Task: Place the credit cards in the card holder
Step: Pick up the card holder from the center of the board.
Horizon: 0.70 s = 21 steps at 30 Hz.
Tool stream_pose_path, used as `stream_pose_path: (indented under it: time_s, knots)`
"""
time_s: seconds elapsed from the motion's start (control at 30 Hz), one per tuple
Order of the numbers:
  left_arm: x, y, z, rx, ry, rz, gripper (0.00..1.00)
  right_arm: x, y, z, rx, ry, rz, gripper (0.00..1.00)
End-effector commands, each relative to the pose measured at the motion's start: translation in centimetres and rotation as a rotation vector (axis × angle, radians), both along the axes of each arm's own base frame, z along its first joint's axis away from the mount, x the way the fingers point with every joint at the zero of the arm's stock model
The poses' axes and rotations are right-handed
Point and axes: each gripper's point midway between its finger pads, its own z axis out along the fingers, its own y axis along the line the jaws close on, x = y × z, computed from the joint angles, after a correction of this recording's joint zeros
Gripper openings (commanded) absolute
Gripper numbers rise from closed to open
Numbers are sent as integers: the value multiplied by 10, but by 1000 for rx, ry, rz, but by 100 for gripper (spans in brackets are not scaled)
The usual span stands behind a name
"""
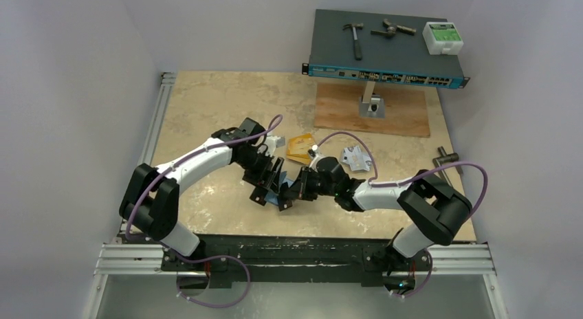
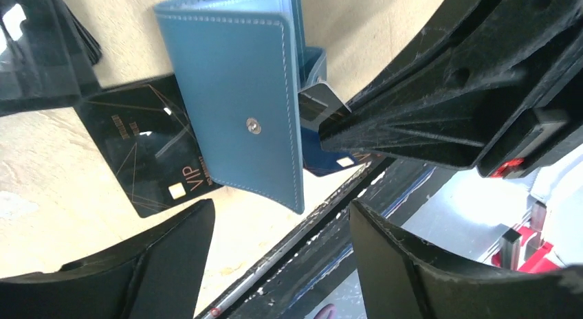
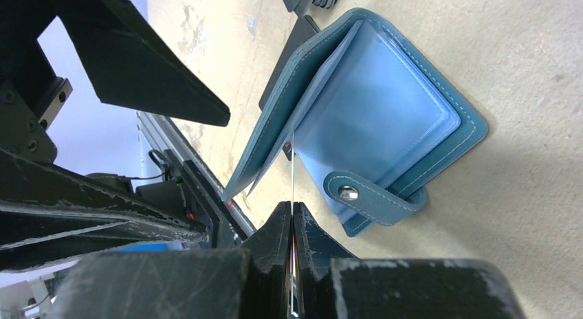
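Holder (image 3: 385,126) is laid half open on the surface (image 1: 220,99), with one flap lifted up. One card (image 3: 292,169) is pinched tight by its edge in the right jaws and is poked in between the holder's flaps. The left jaws are spread wide close to the lifted flap, and nothing is held in them. A black card (image 2: 148,150) is tucked partly under the holder. Orange cards (image 1: 300,148) and silver cards (image 1: 356,156) are seen beyond the holder.
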Motion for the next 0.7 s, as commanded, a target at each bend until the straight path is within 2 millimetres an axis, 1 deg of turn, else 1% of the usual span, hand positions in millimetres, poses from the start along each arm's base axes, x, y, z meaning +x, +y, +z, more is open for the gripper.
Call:
stream_pose_path:
  time_s: [0.0, 0.07, 0.1, 0.17, 0.33, 0.47, 0.67]
  knots:
    - [21, 0, 13, -19, -61, -13, 82, 18, 14, 30, 62, -100, 11, 0]
    - [27, 2, 11, -23, -60, -5, 98, 18, 16, 29, 61, -100, 16, 0]
    - [30, 3, 10, -22, -55, -2, 100, 18, 16, 28, 60, -99, 18, 0]
    - [34, 6, 6, -19, -42, 1, 100, 18, 17, 25, 56, -93, 24, 0]
    - [34, 7, -3, -12, -43, -55, 100, 19, 20, 22, 55, -90, 32, 0]
    - [36, 11, -5, -5, -94, -127, 100, 22, 25, 21, 53, -88, 39, 0]
    - [41, 18, -6, 40, -164, -185, 100, 27, 31, 28, 71, -100, 44, 0]
